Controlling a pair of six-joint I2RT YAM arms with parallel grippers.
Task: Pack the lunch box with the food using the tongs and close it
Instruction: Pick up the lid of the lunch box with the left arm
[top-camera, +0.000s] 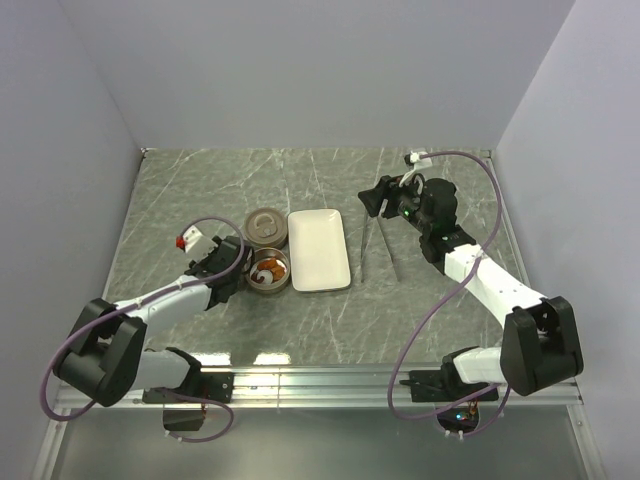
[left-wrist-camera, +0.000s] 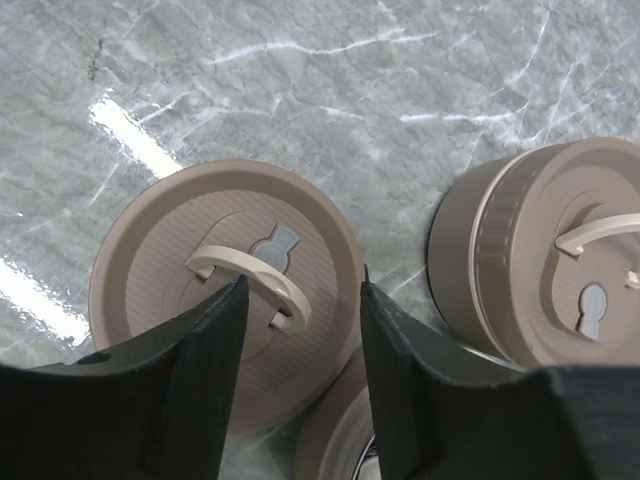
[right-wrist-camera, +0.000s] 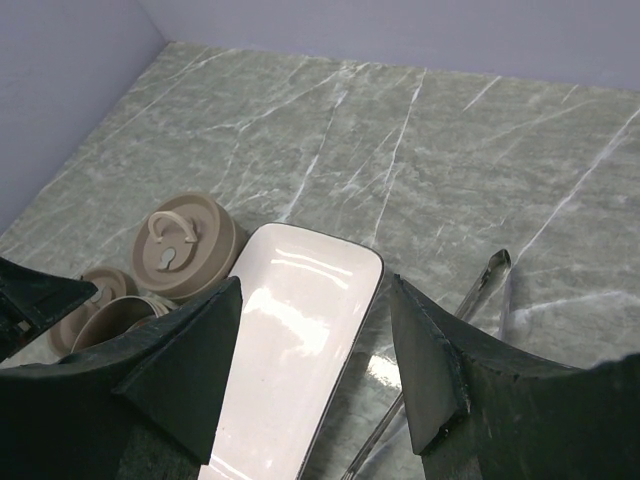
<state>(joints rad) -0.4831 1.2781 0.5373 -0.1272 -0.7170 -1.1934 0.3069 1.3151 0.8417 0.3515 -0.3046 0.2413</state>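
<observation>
The lunch box is two round brownish tins. One tin (top-camera: 266, 226) (left-wrist-camera: 555, 270) (right-wrist-camera: 186, 240) stands closed under its handled lid. The other tin (top-camera: 270, 283) (right-wrist-camera: 112, 322) is open, with orange and brown food (top-camera: 268, 272) inside. A loose flat lid (left-wrist-camera: 200, 250) (right-wrist-camera: 98, 288) lies on the table beside it. My left gripper (top-camera: 232, 268) (left-wrist-camera: 302, 285) hangs open just above that lid, one finger on each side of its handle (left-wrist-camera: 262, 277). The tongs (top-camera: 378, 245) (right-wrist-camera: 488, 280) lie on the table right of the tray. My right gripper (top-camera: 375, 198) (right-wrist-camera: 316, 285) hovers open above them, holding nothing.
A white rectangular tray (top-camera: 319, 249) (right-wrist-camera: 300, 330) lies bare between the tins and the tongs. Grey walls close the marble table on the left, back and right. A metal rail (top-camera: 320, 380) runs along the near edge by the arm bases.
</observation>
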